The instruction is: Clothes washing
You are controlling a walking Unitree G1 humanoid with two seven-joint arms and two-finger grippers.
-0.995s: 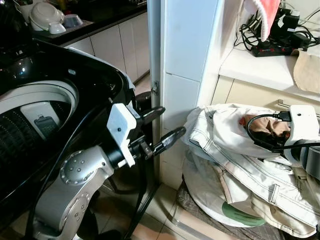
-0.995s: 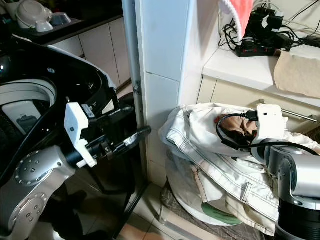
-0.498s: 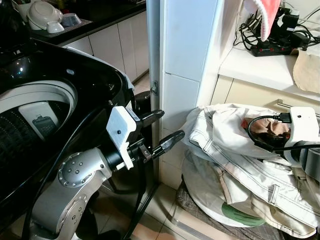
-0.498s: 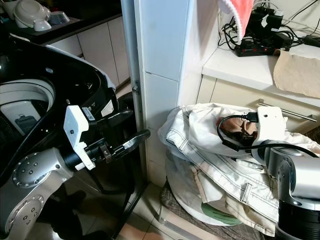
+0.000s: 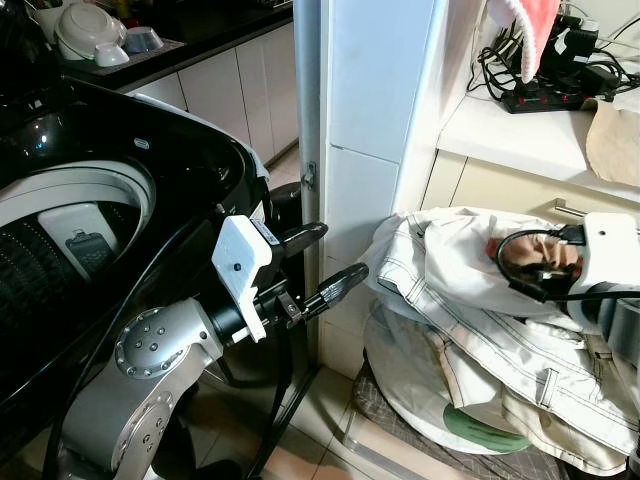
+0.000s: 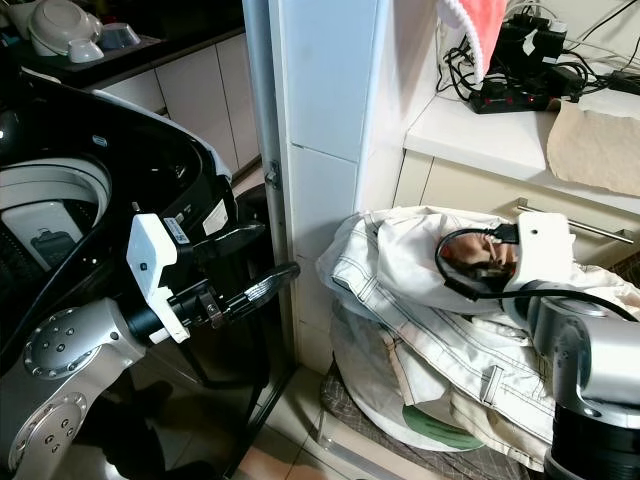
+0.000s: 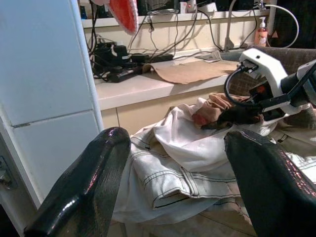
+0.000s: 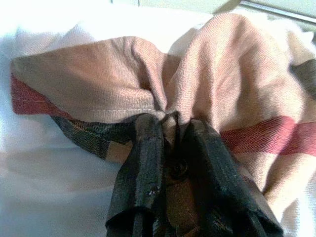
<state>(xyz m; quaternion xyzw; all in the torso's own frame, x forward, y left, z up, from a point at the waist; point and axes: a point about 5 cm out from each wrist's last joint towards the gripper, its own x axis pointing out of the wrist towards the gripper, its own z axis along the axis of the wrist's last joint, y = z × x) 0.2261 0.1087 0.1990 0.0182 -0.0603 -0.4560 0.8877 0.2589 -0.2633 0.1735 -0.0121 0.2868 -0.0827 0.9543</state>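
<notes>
A pile of white clothes (image 5: 450,310) lies heaped on a round basket (image 5: 420,400) beside the white pillar. On top of it sits a tan cloth with red stripes (image 8: 212,69). My right gripper (image 8: 170,123) is shut on a fold of this cloth, its fingers pinching the fabric; in the left wrist view the right gripper (image 7: 236,116) shows as dark fingers on the cloth. My left gripper (image 5: 338,252) is open and holds nothing, hanging in the air between the black top-loading washing machine (image 5: 150,170) and the pile. The machine's drum (image 5: 60,240) is open at the left.
A white pillar with a metal door frame (image 5: 365,130) stands between machine and pile. Behind the pile a counter (image 5: 520,140) carries power strips and cables (image 5: 545,85) and brown paper (image 5: 615,140). Dishes (image 5: 90,35) sit at the back left. Tiled floor (image 5: 315,410) shows below.
My left arm has sunk a little, its gripper still open. My right gripper stays shut on the tan cloth and has shifted only slightly.
</notes>
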